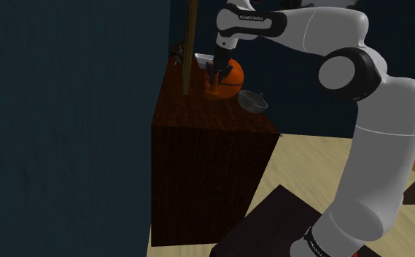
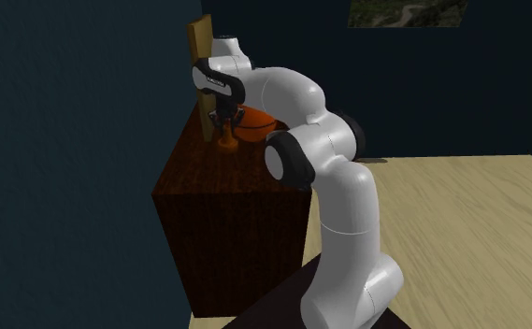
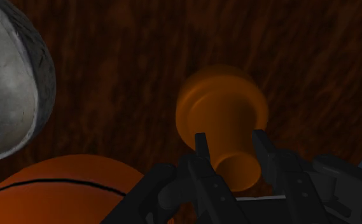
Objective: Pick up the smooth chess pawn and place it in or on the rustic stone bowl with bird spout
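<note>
now gripper [image 3: 230, 137] clamped on orange pawn [image 3: 221, 105] w/ basketball [image 3: 65, 188] just beside, on dark wood cabinet [image 3: 141, 57]

basketball [image 1: 233, 74] just beside pawn [image 3: 221, 113], plank [image 1: 190, 44] near

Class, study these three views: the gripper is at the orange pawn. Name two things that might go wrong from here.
1. The gripper clasps the pawn near its narrow top; it may tilt or slip when lifted.
2. The basketball sits right beside the pawn, roughly toward the grey bowl; the swing across could set it rolling.
</note>
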Action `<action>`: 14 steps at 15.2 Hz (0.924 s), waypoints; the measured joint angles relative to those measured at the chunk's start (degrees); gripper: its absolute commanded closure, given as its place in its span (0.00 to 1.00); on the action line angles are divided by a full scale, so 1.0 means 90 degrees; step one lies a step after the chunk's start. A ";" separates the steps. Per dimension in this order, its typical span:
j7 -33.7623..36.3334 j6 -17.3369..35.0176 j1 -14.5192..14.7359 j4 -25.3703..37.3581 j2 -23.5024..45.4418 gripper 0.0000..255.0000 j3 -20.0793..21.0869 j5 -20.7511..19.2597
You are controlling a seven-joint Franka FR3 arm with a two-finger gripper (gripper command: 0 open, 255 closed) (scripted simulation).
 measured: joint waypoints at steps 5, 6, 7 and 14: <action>0.0001 -0.0477 -0.0009 0.0576 0.0098 1.00 -0.0002 0.0003; 0.0009 -0.0580 -0.0007 0.0721 0.0139 1.00 -0.0001 0.0002; 0.0007 -0.0709 -0.0011 0.0911 0.0201 1.00 -0.0001 0.0005; 0.0025 -0.1580 -0.0028 0.2273 0.0692 1.00 0.0002 0.0019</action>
